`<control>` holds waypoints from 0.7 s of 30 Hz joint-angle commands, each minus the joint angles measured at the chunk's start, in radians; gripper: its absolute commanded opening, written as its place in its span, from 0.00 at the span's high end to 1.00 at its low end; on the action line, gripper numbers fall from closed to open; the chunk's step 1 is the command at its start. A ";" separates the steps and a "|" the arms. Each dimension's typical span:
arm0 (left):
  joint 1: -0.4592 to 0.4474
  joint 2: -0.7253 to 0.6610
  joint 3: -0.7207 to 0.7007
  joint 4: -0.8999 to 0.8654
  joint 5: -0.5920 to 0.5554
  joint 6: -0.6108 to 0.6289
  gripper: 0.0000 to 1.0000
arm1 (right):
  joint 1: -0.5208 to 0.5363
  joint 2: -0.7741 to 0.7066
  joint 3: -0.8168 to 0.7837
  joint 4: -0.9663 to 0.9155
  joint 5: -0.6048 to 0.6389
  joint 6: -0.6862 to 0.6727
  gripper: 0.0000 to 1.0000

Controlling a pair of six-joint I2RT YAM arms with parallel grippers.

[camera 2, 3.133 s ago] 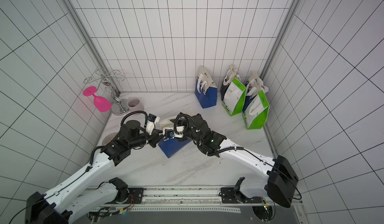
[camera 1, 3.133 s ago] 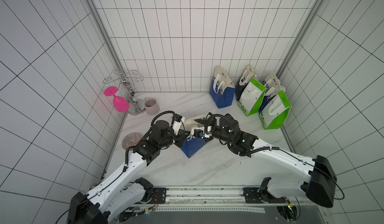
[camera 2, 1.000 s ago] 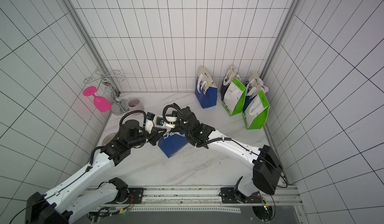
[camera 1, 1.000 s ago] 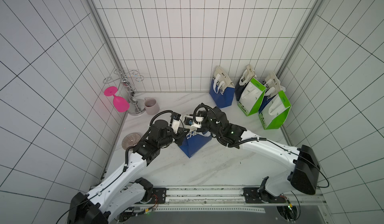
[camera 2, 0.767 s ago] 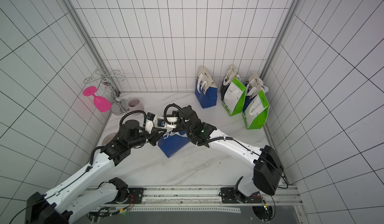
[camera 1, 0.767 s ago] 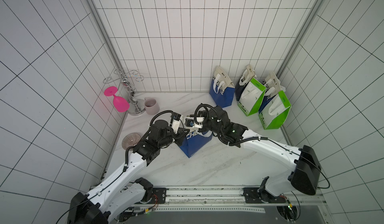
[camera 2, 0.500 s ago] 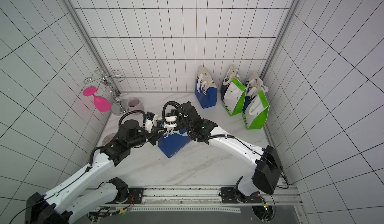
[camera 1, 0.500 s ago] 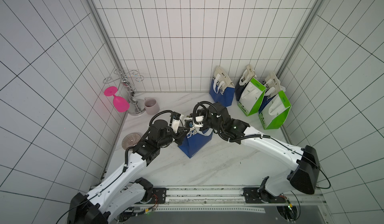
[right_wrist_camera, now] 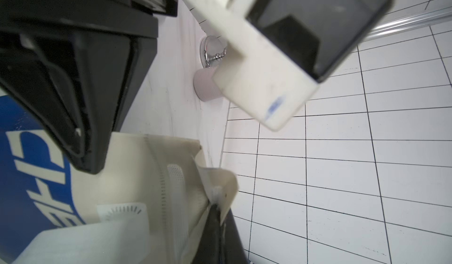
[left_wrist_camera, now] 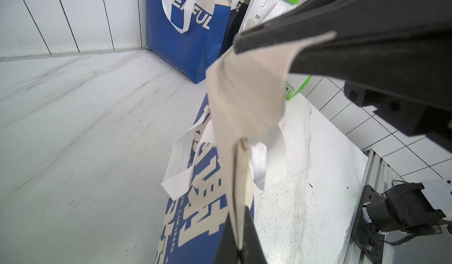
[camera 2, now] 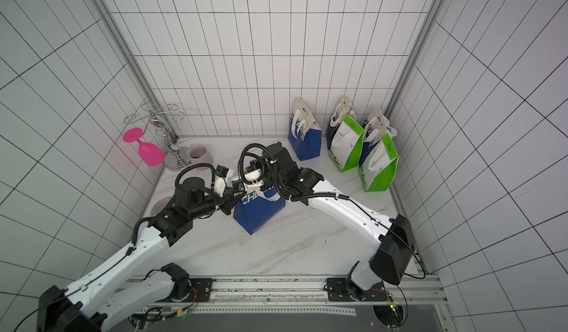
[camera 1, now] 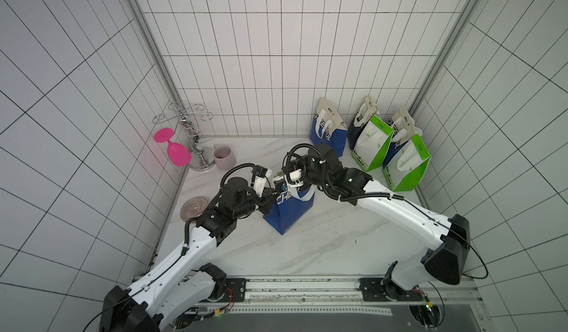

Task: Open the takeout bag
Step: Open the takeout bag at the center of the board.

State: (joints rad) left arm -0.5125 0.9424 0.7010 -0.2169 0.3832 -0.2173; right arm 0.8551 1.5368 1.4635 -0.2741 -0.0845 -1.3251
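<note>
- The blue takeout bag with white block lettering and a cream top band (camera 1: 292,212) stands near the middle of the white marbled desk (camera 1: 322,247), between my two arms.
- Change: three seconds ago the bag leaned lower and my right arm reached in from the side. The arm has since swung toward the back wall, the bag is drawn upright, and its lettered face shows in both top views.
- My left hand (left_wrist_camera: 240,228) is clenched on an edge of the cream band; the layers sit pressed flat between the fingertips.
- My right hand (right_wrist_camera: 216,210) is clenched on another part of the same band, beside a stitched handle patch. Both grips are unchanged over the last second.
- Meaning for the task: the bag is raised and held at two points, but no view shows its interior. I judge the mouth not yet parted, so the hands must next pull apart.
- Materials: the bag looks like coated non-woven fabric, creased and soft, with a boxy folded base.
- The white woven strap handle (left_wrist_camera: 181,167) hangs limp in a loop and shows a dotted embossed texture.
- The cream band carries a straight stitch line and buckles where it is pulled.
</note>
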 commanded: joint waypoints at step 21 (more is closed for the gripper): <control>-0.013 -0.012 -0.009 -0.099 0.039 0.007 1.00 | -0.036 -0.077 -0.081 0.244 0.024 0.160 0.88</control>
State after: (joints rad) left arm -0.5129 0.9321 0.7010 -0.2230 0.3832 -0.2173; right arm 0.8482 1.5234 1.4471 -0.2413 -0.1017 -1.2434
